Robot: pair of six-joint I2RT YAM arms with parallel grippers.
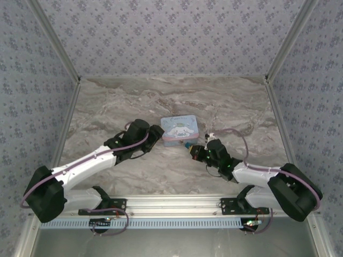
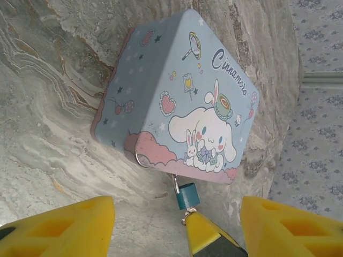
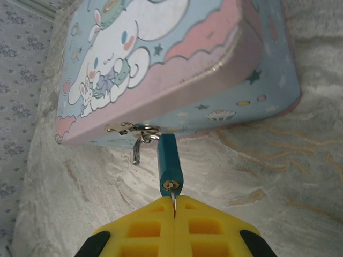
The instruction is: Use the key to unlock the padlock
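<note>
1. Laid flat near the middle of the marble table [image 1: 134, 96]: a pale-blue tin [image 1: 179, 128] with a white cartoon character on the lid.
2. Attached to the latch [image 3: 128, 128] on the tin's near edge: the padlock [image 3: 170, 166], blue-teal, its body just beside the tin's side wall, its keyhole end turned toward the right gripper [image 3: 174, 206].
3. Hooked through the latch ring: the thin metal shackle [image 3: 138, 151]. Locked or released: cannot tell.
4. Pinched between the right gripper's yellow pads, which are pressed together with no gap: the key [image 3: 173, 201], with only a slim sliver of blade showing.
5. Positioned with the key tip at the keyhole in the padlock's end face. Depth of insertion: not discernible.
6. From the top view: right gripper just in front of the tin's near edge, toward the right corner, with the padlock between fingertips and tin.
7. Spread wide apart and gripping nothing: the yellow fingers [image 2: 64, 227] of the left gripper [image 2: 177, 217], aimed at the tin's latch side.
8. From the top view: left gripper close beside the tin's left near corner. Contact with the tin: cannot tell.
9. From the left wrist view: padlock just off the tin's edge, the right gripper's yellow tip directly next to it.
</note>
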